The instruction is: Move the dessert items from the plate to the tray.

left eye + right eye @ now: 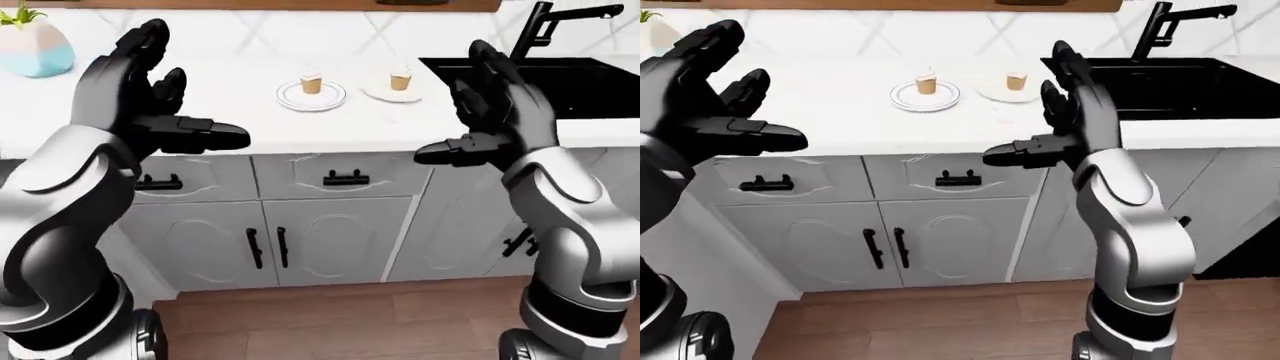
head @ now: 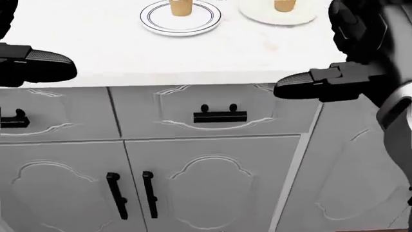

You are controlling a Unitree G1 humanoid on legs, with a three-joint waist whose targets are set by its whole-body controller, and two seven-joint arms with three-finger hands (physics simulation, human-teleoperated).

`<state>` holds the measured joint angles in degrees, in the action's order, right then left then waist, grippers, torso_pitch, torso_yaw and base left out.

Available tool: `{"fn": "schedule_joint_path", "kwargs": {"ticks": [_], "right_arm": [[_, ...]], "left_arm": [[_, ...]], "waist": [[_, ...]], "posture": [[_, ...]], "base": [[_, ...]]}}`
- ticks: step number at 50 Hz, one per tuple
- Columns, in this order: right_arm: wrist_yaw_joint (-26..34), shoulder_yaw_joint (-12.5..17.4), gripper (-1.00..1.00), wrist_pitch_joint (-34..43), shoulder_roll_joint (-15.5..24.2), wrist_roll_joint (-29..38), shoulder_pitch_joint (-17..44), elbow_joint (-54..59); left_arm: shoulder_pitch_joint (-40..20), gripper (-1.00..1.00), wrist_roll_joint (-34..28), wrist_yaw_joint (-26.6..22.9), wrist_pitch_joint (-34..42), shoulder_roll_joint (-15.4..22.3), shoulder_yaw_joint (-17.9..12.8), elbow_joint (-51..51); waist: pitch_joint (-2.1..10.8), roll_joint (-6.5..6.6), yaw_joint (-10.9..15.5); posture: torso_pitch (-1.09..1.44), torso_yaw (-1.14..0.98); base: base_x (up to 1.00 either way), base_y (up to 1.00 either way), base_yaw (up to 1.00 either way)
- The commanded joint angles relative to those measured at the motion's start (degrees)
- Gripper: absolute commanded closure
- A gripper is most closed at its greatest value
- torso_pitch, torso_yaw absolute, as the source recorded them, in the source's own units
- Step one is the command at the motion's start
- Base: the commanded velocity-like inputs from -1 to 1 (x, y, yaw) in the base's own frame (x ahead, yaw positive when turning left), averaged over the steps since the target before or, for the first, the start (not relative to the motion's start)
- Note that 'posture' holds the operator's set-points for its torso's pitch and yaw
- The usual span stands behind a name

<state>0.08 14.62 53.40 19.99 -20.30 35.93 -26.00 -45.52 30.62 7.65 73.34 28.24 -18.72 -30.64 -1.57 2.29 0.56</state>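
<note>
A cupcake (image 1: 311,79) stands on a white plate with a blue rim (image 1: 311,97) on the white counter (image 1: 240,97). To its right, a second cupcake (image 1: 401,76) stands on a plain white dish (image 1: 385,92). Both dishes also show at the top of the head view, the plate (image 2: 180,19) on the left. My left hand (image 1: 165,105) is raised, open and empty, left of the plate and nearer the bottom of the view. My right hand (image 1: 465,109) is raised, open and empty, right of the plain dish. Neither hand touches anything.
A black sink (image 1: 560,82) with a black faucet (image 1: 545,22) is set in the counter on the right. A white and blue vase (image 1: 35,45) stands at the top left. Grey cabinet doors and drawers (image 1: 300,225) with black handles run below the counter, above a wooden floor.
</note>
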Motion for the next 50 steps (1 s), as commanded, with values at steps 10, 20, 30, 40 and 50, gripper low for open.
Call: {"fn": "schedule_joint_path", "kwargs": {"ticks": [10, 20, 30, 40, 50], "right_arm": [[0.95, 0.41, -1.0, -0.64, 1.8, 1.02, 2.48, -0.5], [1.84, 0.27, -1.0, -1.05, 1.66, 1.23, 2.01, -0.9], [2.76, 0.25, -1.0, -1.3, 1.9, 1.61, 2.36, -1.43], [2.38, 0.83, -1.0, -0.05, 3.08, 1.77, 3.78, -1.1], [1.84, 2.51, -1.0, 2.16, 5.21, 0.01, 5.48, -1.83]], "left_arm": [[-2.92, -1.0, -0.73, -1.34, -0.39, 0.57, 0.62, -0.49], [-3.16, -1.0, -1.91, -2.03, -1.22, 0.38, 0.85, 0.47], [-2.98, -1.0, -2.14, -2.7, -0.96, 0.87, -0.11, 0.43], [-3.69, -1.0, -3.0, -2.97, -1.2, 0.61, 0.87, 0.9], [-5.05, -1.0, -3.35, -3.2, -0.1, 0.68, 1.09, 0.53]], "waist": [[-0.1, -0.84, -0.01], [0.01, -6.02, 1.92], [-0.5, -5.91, 1.74], [-1.14, -3.34, 0.94], [-1.19, 0.65, -0.92]], "posture": [[0.0, 0.0], [0.0, 0.0], [0.0, 0.0], [0.0, 0.0], [0.0, 0.0]], "base": [[0.16, -0.18, -0.2], [0.47, -0.33, 0.0], [0.29, -0.06, 0.59], [0.37, 0.0, 0.36], [0.43, 0.0, 0.0]]}}
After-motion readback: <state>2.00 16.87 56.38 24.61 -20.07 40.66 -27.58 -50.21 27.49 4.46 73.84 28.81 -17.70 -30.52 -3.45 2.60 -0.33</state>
